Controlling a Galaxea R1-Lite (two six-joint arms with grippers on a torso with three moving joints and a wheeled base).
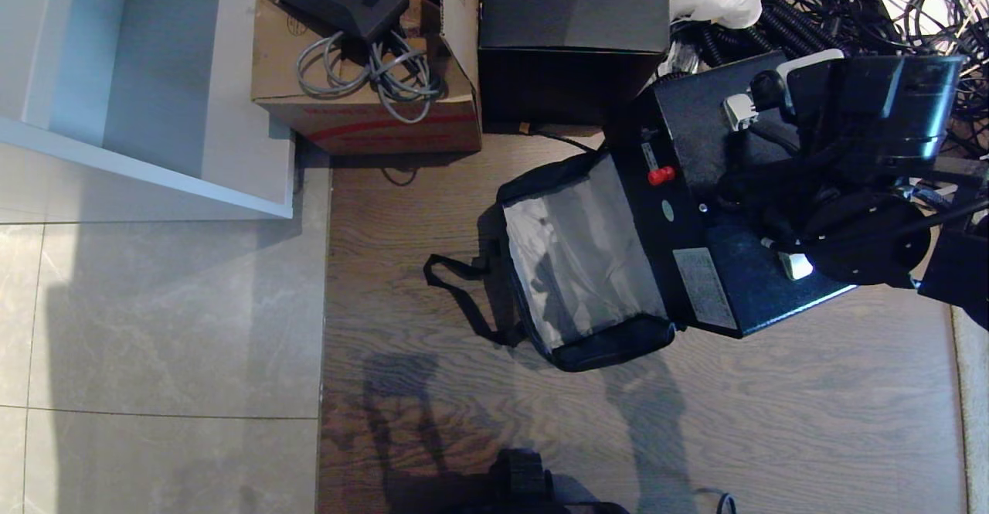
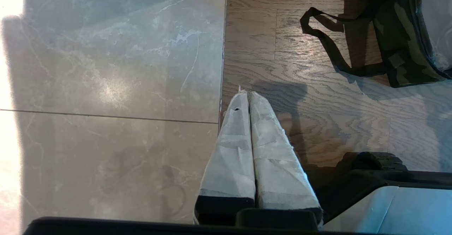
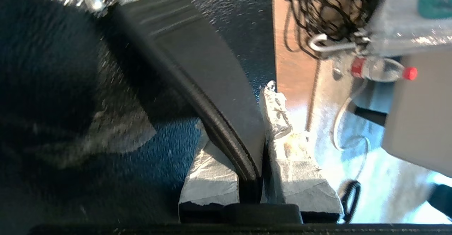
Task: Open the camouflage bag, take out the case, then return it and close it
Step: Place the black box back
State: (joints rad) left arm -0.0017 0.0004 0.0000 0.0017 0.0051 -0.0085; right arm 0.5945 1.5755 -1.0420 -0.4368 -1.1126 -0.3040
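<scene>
Right beside the camouflage bag [image 1: 587,267], on its far-right side as my head camera sees it, hangs the case [image 1: 718,212], and I've got it by the handle [image 3: 212,86]! My right gripper [image 3: 261,136] is pinching that black handle, one taped finger [image 3: 282,122] on each side of the strap. The case's speckled black face tilts toward the bag, its lower edge overlapping the bag's right rim, a red knob [image 1: 661,175] and a grey label [image 1: 703,288] showing on it.

The bag itself sits on the wooden floor [image 1: 773,421], lid thrown open, its grey lining bare to the camera, and a black strap [image 1: 463,297] loops out from its left side.

Beyond the bag, at the far edge, stands a black cube box [image 1: 572,27], and left of that a brown cardboard box [image 1: 363,73] with a black adapter and grey cable on top. A tangle of black cables [image 1: 850,11] lies behind the case.

My left gripper [image 2: 249,97] hangs over the seam where tiles meet the wood, well left of the bag, its wrapped fingers pressed together on nothing.
</scene>
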